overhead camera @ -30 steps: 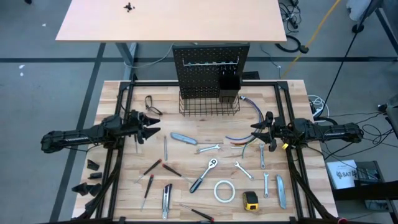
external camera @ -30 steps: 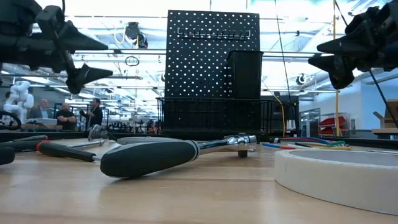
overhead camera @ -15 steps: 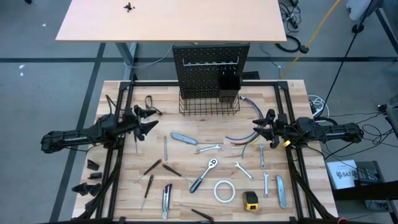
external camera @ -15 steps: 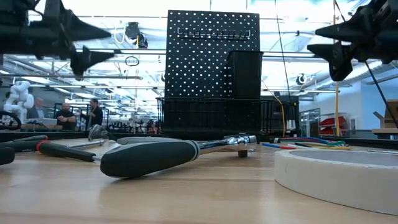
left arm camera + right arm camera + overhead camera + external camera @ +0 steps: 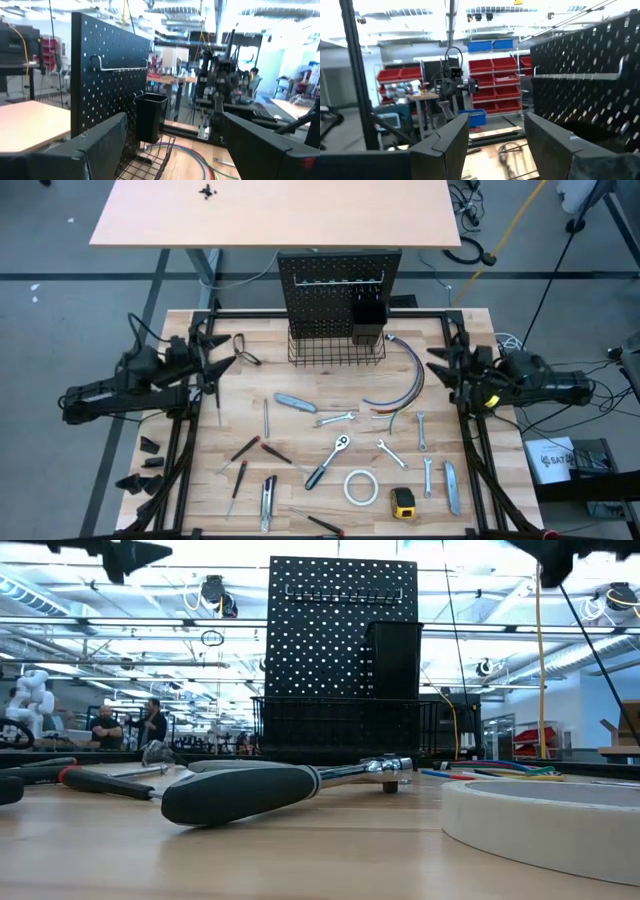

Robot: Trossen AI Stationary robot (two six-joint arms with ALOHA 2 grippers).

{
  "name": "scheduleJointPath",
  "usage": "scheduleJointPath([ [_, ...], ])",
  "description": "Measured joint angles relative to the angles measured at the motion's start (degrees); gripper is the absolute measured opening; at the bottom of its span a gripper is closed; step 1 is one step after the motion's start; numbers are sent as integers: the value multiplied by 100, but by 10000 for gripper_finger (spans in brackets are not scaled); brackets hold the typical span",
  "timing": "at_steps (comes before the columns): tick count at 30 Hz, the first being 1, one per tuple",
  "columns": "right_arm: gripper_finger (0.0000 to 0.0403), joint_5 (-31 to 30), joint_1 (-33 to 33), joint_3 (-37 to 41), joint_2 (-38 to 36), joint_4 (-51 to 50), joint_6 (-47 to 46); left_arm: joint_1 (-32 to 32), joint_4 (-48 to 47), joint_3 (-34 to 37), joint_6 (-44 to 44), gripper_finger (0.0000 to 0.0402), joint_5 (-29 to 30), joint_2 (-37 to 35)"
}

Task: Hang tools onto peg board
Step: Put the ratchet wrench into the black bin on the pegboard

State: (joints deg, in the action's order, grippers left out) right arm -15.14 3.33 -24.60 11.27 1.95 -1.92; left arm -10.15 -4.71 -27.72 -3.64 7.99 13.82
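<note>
Wooden worktop (image 5: 200,480) carried every tool untouched, both claws, left claw (image 5: 213,352) and right claw (image 5: 440,362), open and empty near its side edges, so a low, centred grasp on one wrench (image 5: 336,418) seemed wise.

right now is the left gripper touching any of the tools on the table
Apart. The high view shows the left gripper at the table's left edge, its fingers open and empty; the left wrist view shows only air between the fingers, with the peg board beyond.

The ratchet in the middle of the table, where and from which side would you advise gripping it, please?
Grip the ratchet on its thick black handle, coming straight down from above with the fingers across the handle's width. It lies flat and diagonal, silver head toward the peg board; the handle is its fattest part, with bare wood on both sides, probably enough room for the fingers.
</note>
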Motion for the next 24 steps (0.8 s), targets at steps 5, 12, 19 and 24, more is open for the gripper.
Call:
scheduleJointPath([
  [5,185,1,-2,-1154,884,-715,368,0,-604,-937,6,318,-1,609],
  [12,185,9,-2,-2330,2111,-1236,152,0,-1236,-2112,7,318,-4,1522],
  [19,185,26,-2,-3276,3379,-1999,-392,4,-2841,-3283,160,318,-22,2455],
  [24,185,55,0,-3740,4217,-2168,-742,4,-3705,-3626,164,318,-26,2841],
])
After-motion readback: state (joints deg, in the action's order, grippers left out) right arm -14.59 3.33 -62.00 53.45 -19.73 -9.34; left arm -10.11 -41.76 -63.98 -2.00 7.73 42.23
